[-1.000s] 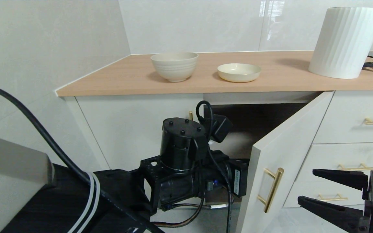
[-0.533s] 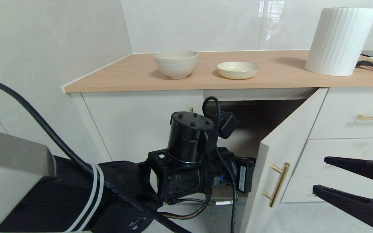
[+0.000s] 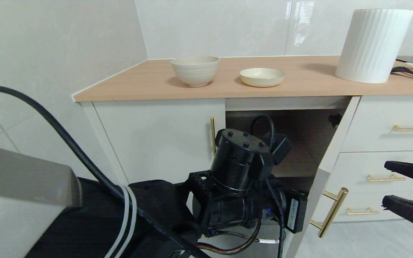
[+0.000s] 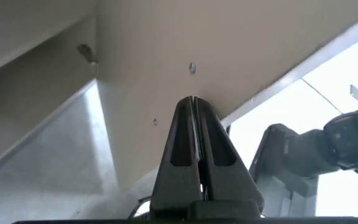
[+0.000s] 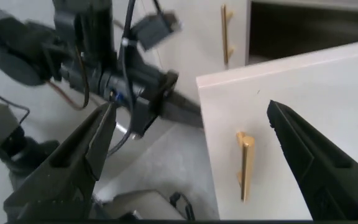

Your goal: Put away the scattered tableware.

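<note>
1. The left gripper [image 4: 193,101] has its two fingers pressed flat together with nothing between them. Its tip is right at a pale panel [image 4: 166,37] that bears a small screw; whether it touches cannot be told.
2. The left arm [image 3: 242,168] sits low in front of the open cabinet compartment [image 3: 299,136], just beside the edge of the swung-out cabinet door [image 3: 330,157].
3. The right gripper [image 3: 385,185] is spread wide and empty, low at the right before the drawers [image 3: 389,122], its fingers aimed toward that door.
4. In the right wrist view the door's gold handle [image 5: 246,165] shows between the spread fingers, farther off and apart from both.
5. The bowl [image 3: 195,70] and the shallow dish [image 3: 262,77] stand upright on the wooden countertop [image 3: 310,84] above the cabinet, the bowl to the left, near each other but not touching.
6. A tall white ribbed container [image 3: 373,44] stands farther right on the countertop, well apart from the dish.
7. The left cabinet door [image 3: 160,136] is shut.
</note>
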Robot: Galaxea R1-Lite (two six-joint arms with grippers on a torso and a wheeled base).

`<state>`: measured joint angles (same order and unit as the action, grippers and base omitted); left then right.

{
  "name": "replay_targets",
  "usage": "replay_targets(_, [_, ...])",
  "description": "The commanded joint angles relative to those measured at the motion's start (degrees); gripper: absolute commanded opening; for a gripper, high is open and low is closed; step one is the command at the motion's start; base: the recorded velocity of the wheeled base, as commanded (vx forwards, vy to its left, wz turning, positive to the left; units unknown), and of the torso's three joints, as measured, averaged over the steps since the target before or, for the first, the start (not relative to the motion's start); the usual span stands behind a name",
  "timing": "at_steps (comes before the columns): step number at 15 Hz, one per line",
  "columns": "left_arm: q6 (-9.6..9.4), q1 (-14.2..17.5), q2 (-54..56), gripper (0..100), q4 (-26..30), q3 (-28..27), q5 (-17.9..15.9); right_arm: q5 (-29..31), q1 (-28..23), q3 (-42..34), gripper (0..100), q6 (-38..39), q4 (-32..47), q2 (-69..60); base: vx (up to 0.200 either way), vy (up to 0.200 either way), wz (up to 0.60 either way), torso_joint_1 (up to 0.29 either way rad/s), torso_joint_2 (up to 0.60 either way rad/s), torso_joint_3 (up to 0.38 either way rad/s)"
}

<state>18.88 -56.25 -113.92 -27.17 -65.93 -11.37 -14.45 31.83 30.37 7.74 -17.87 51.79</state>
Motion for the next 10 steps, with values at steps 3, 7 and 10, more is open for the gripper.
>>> replay_targets(3, [0.01,-2.46,-4.03,0,1.86,-5.53,0.04,-0.06,0.07,1.63,100,0.08,0.64,-2.30,0.000,0.000,0.00,0.000,0.00,0.000])
replay_targets(7, [0.19,-7.56,-8.07,0,11.09,-21.00,-0.14,-0.06,-0.01,2.06,100,0.26,0.73,-2.92,0.000,0.000,0.00,0.000,0.00,0.000])
replay_targets(10, [7.22,-11.96,-7.02,0,13.20,-24.34,0.04,-0.06,-0.01,2.06,100,0.43,0.73,-2.92,0.000,0.000,0.00,0.000,0.00,0.000])
